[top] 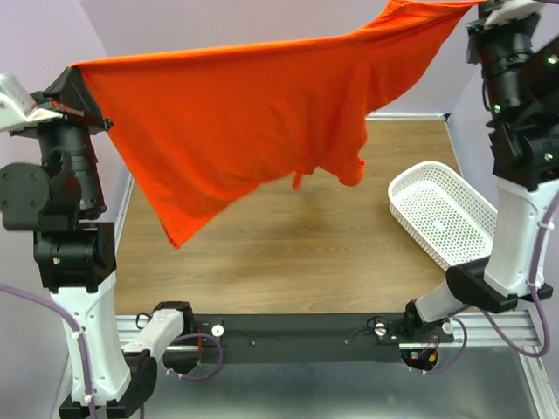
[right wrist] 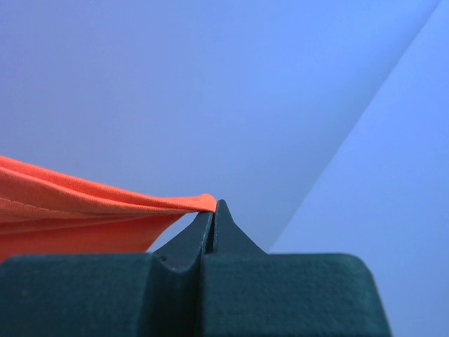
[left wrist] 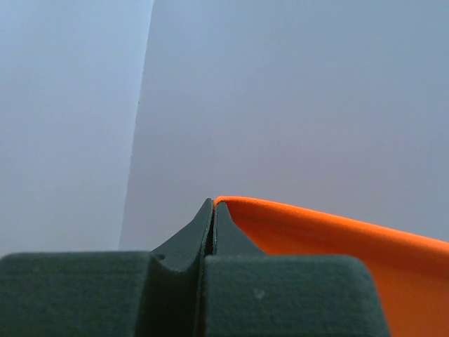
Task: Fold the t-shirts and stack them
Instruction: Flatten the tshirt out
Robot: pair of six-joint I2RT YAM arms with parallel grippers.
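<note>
Tabletop: brown wood-grain board (top: 288, 262), matte, filling the middle of the overhead view.
Back wall: plain pale lavender (top: 218, 26), rising behind the tabletop's far edge.
Side wall: the same lavender (top: 35, 52), left of the tabletop.
Trim: a white strip (top: 406, 116) where the back wall meets the tabletop's far edge.
Wall corner: a straight seam (left wrist: 137, 119) between two plain wall faces, seen from the left wrist.
Near edge: an aluminium rail (top: 498, 336) at the tabletop's near edge, with grey sheet metal (top: 349, 393) nearer the camera.
Light: soft and even, with one blurred shadow (top: 297, 199) on the tabletop's far half.
</note>
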